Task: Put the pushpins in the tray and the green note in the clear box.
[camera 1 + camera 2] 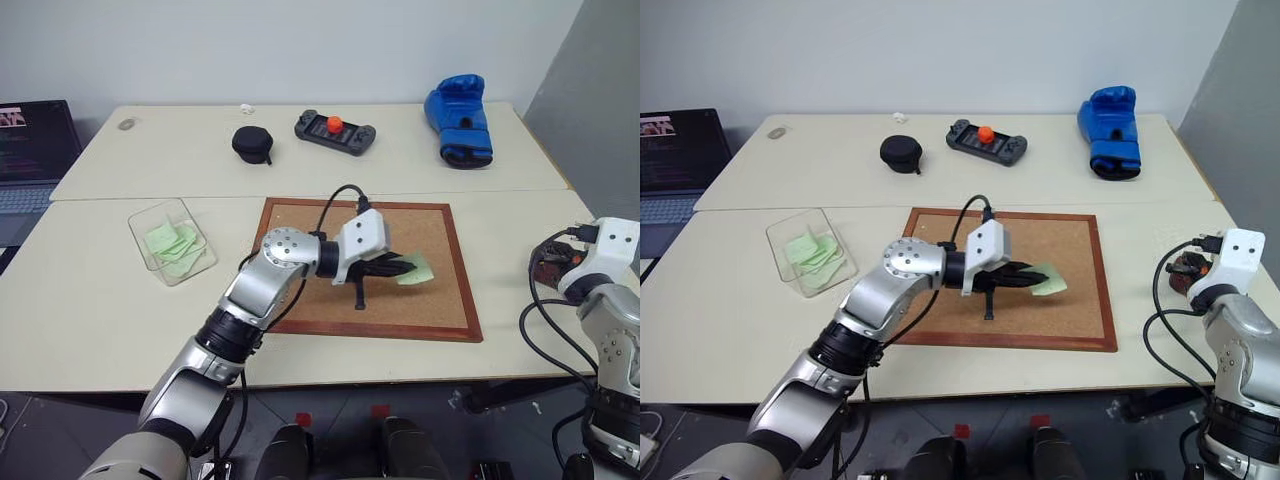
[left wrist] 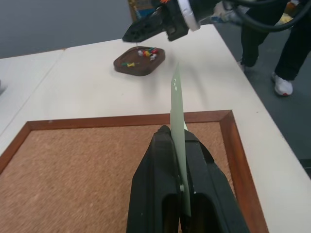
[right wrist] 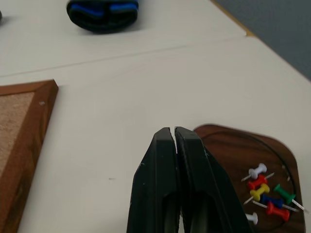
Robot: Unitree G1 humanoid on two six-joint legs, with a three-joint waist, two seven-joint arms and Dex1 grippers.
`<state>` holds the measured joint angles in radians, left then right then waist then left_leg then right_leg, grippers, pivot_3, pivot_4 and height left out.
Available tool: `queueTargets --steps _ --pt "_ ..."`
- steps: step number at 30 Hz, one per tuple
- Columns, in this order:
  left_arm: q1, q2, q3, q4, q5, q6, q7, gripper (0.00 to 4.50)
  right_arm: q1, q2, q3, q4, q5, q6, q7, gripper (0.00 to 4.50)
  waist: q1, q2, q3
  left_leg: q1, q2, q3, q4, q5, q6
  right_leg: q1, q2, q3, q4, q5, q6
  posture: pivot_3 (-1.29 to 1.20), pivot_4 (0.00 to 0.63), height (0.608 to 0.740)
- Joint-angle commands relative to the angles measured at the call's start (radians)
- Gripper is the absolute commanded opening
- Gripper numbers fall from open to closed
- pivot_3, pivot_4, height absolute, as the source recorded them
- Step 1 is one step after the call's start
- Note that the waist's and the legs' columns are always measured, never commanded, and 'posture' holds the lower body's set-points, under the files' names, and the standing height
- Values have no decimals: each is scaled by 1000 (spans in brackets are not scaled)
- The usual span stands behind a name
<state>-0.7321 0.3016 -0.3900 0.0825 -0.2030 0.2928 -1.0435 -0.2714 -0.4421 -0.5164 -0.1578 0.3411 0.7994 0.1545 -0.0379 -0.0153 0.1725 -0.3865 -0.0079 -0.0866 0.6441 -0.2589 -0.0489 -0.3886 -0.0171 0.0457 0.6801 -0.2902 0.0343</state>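
Observation:
My left gripper [image 1: 400, 268] is shut on the green note [image 1: 417, 270], holding it edge-on above the right half of the cork board [image 1: 440, 305]; the slip [image 2: 176, 97] sticks out past the fingertips. The clear box [image 1: 143, 250] stands to the left of the board with several pale green slips [image 1: 175, 245] inside. My right gripper [image 3: 174, 132] is shut and holds nothing, well above the dark brown tray [image 3: 228, 145] on the table's right side. Several coloured pushpins [image 3: 265, 191] lie in the tray.
A blue boxing glove [image 1: 460, 120], a black game controller [image 1: 335, 130] and a round black case [image 1: 252, 143] sit on the far table. A laptop [image 1: 35, 150] is at the far left. A person's legs [image 2: 286, 43] stand beyond the table's right edge.

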Motion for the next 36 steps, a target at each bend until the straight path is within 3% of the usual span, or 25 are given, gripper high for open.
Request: queueTargets --steps 1,10,20,36 --pt "-25 -12 -1 -23 13 -18 -6 18 -39 -36 -51 50 17 -40 2 0 0 0 0 0 0 0 0 0 0 0 0 0 0 0 0 0 150 740" --pt "-9 -9 7 -45 12 9 -5 18 -54 -51 -70 172 25 -102 22 0 0 0 0 0 0 0 0 0 0 0 0 0 0 0 0 0 150 740" --pt "-22 -12 17 -40 4 28 -10 0 -59 -56 -64 197 24 -138 24 2020 0 0 0 0 0 0 0 0 0 0 0 0 0 0 0 0 150 740" --pt "-31 -18 15 -29 7 28 -20 0 -52 -79 -36 211 -2 -180 19 2020 0 0 0 0 0 0 0 0 0 0 0 0 0 0 0 0 150 740"
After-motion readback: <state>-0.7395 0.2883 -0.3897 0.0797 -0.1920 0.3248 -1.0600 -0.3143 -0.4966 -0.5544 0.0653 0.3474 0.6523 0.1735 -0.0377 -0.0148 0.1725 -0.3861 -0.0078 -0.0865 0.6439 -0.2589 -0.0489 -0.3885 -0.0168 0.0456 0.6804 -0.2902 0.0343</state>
